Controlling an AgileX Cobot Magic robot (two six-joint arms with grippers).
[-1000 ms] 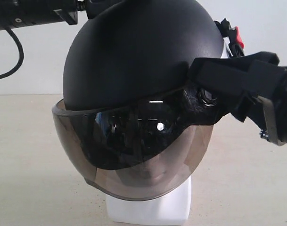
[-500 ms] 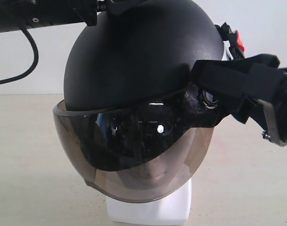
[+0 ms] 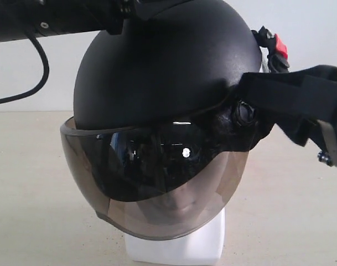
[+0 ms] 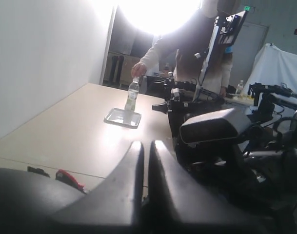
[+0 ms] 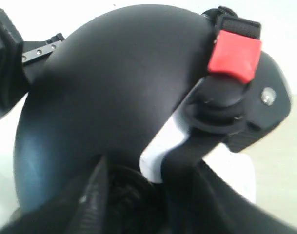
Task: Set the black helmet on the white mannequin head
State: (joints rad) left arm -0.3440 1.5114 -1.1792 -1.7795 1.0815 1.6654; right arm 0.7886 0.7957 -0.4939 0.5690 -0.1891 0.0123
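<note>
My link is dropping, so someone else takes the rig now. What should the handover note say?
Left gripper: shut, nothing in it, at the top of the helmet; contact unclear.
Right gripper: at the helmet's side rim, near the visor pivot; cannot tell whether it grips.
Things: helmet sits over the head, visor down over the face.
Done: helmet on the head.
Left: check the seating, free the right gripper, back both arms away.
</note>
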